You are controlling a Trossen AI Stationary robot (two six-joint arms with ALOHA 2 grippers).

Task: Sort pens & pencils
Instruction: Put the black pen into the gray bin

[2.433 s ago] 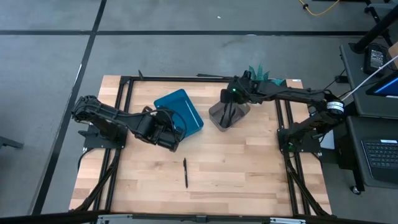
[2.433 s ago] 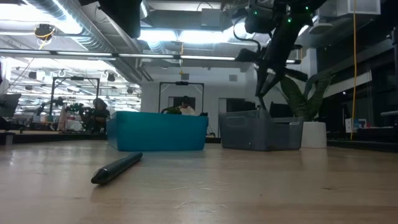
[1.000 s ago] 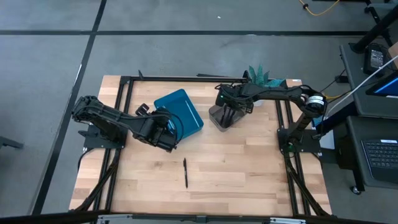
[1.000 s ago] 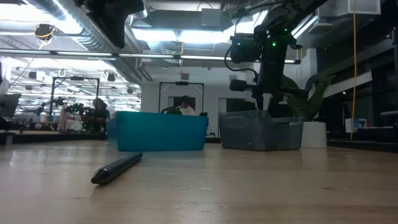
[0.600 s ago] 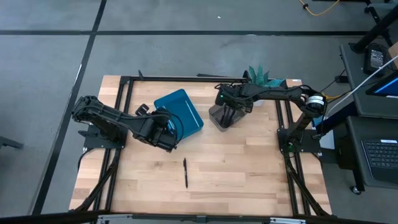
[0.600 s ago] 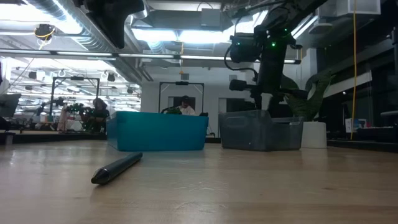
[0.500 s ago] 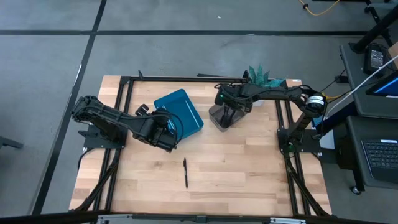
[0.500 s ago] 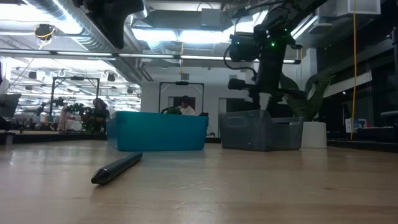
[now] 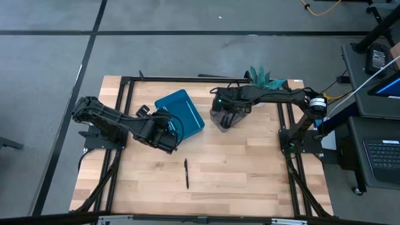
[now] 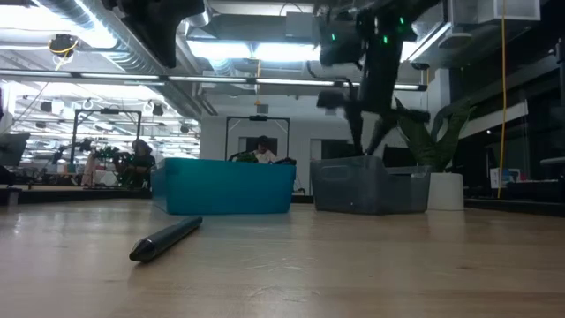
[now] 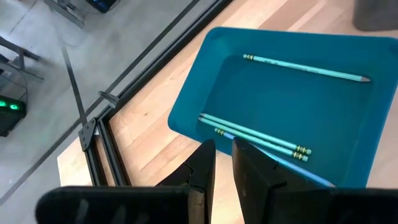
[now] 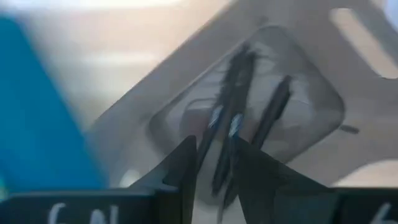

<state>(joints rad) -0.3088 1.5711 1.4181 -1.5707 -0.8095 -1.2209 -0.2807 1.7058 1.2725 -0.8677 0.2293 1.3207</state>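
Note:
One black pen lies alone on the wood in the near middle of the table, close to the camera as pen in the low view. Several light blue pencils lie flat in the blue tray. Black pens lie on the floor of the grey bin. My right gripper hangs open above that bin, fingers pointing down, touching nothing. My left gripper hovers shut at the tray's near-left corner and holds nothing.
A green plant in a white pot stands at the far right, behind the grey bin. Black frame rails run along the table's left, right and far edges. Bare wood surrounds the lone pen. People sit in the room beyond the table.
My right gripper has come down toward the grey bin and shifted slightly toward the table's left. The left arm, the tray, the bin and the pen on the table have kept still.

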